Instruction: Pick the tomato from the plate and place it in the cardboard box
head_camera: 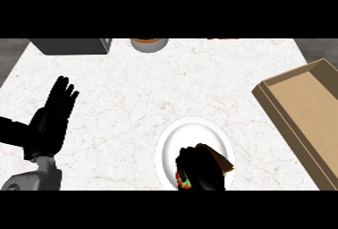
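Note:
On the white counter sits a white plate (191,134), right of the middle and near the lower edge. My right hand (200,169) lies over its lower part with fingers curled round a red tomato (181,180) with green bits; only a sliver of it shows at the hand's lower left. A brown slab (223,159) pokes out from under the hand on the plate. The open cardboard box (305,112) lies along the right edge, to the right of the plate. My left hand (54,112) rests open at the left, fingers pointing up.
A dark grey box (71,45) stands at the counter's back left corner. A round pot or bowl with an orange-brown inside (148,44) stands at the back, middle. The counter's dark edges show at the left and back right.

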### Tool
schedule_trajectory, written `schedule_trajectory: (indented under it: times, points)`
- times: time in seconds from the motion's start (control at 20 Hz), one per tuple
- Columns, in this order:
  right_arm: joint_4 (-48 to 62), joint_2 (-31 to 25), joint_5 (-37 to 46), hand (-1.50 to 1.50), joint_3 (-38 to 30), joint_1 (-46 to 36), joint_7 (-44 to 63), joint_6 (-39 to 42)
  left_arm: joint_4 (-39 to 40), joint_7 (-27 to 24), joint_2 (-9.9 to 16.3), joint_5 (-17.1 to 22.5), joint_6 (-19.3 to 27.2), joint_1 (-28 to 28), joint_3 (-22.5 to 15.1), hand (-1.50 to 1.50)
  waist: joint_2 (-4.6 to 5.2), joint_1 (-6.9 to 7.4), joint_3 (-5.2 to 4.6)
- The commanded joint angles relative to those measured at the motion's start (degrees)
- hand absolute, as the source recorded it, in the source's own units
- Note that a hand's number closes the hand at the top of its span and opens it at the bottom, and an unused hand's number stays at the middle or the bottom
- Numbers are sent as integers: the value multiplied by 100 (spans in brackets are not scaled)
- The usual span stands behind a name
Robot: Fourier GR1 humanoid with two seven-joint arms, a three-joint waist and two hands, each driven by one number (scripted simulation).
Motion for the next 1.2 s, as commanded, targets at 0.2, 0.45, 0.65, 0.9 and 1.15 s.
schedule_trajectory:
  times: [0.2, 0.45, 0.65, 0.9, 1.15]
  points:
    - [-2447, -881, 1203, 150, 815, 1030, 721, 63, -24, 62, 102, 31, -81, 59, 79, 0, 30, 29, 2]
    - [-3927, -960, 1736, 150, 1361, 1031, 1188, 1085, 115, -114, -39, -113, -24, 36, -63, 0, 27, 24, -1]
    - [-4397, -215, 1502, 150, 820, 906, 1536, 823, -182, 69, -23, -69, -23, 168, -80, 0, 22, 37, 2]
    - [-5141, 9, 1795, 150, 297, 788, 2074, 965, -158, 186, 5, -23, -4, -38, -27, 0, 38, 53, 1]
    - [-5552, -97, 1501, 150, -1086, 560, 2114, 1174, -264, 59, -20, 80, -122, 276, 2, 0, 57, 116, 5]
